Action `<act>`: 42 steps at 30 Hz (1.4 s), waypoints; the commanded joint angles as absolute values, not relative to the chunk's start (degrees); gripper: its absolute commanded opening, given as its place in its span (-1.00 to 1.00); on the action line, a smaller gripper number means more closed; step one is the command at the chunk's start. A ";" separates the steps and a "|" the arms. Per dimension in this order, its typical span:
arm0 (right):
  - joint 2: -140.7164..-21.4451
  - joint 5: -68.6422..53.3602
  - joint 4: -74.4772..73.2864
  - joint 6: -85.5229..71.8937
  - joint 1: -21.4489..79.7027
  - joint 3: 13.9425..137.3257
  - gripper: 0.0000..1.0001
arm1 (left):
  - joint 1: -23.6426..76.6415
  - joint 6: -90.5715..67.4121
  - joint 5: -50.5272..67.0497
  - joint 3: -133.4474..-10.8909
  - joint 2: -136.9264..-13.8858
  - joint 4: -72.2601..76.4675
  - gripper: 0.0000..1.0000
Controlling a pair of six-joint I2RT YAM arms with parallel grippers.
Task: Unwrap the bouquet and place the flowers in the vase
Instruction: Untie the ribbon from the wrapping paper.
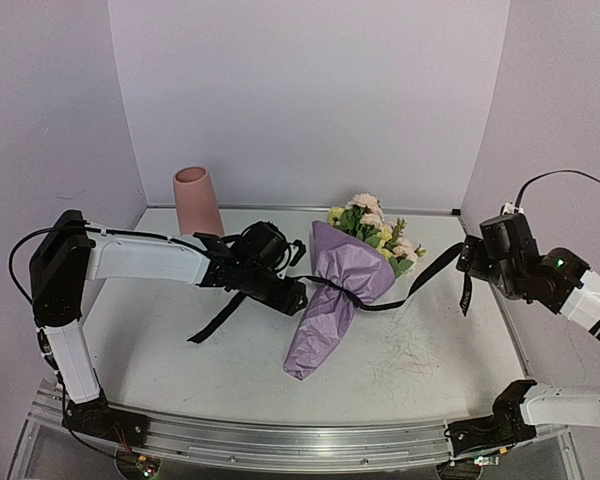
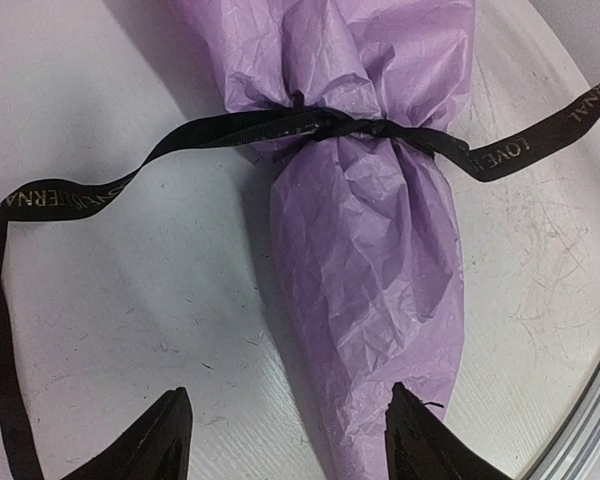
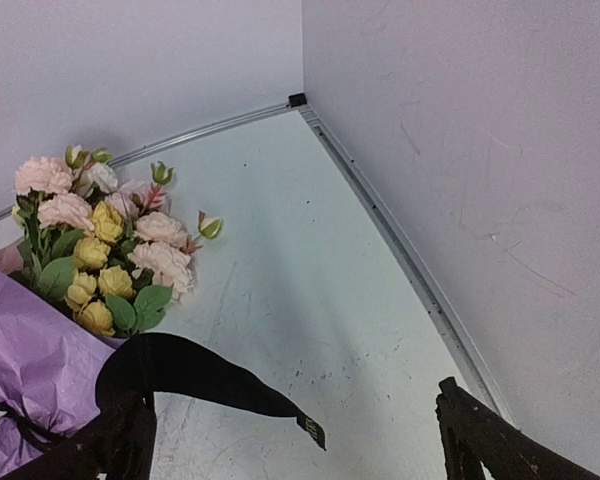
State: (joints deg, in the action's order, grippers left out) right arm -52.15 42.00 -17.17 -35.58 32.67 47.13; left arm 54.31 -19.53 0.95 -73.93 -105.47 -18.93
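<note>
A: Why does the bouquet (image 1: 340, 290) lie tied on the surface (image 1: 160, 370)?

B: Its ribbon (image 2: 230, 122) is not yet undone; left jaws stand released beside the paper cone (image 2: 370, 280); right jaws released too, ribbon draped there; the vase (image 1: 197, 200) waits well apart.

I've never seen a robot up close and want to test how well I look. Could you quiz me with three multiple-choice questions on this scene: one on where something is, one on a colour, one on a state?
1. Where on the table is the vase?
A) far left corner
B) near edge, in the middle
C) far right corner

2. What colour is the ribbon?
A) white
B) black
C) red

3. How is the ribbon on the bouquet?
A) cut in two
B) lying apart from it
C) knotted round it

Answers:
1 A: the vase stands far back on the left.
2 B: the ribbon shows black in all three views.
3 C: the left wrist view shows the knot cinched round the paper.
</note>
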 commanded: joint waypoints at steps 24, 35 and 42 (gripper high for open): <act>-49.28 20.41 -17.40 -36.80 32.52 50.72 0.97 | 55.90 -17.94 1.19 -78.74 -99.39 -16.88 0.41; -58.46 9.90 -10.62 -35.79 32.54 51.80 0.97 | 55.90 -21.69 0.55 -75.95 -98.26 -16.77 0.41; -62.24 2.60 -1.93 -37.13 32.53 45.50 0.97 | 55.90 -21.45 0.56 -75.38 -99.72 -16.64 0.42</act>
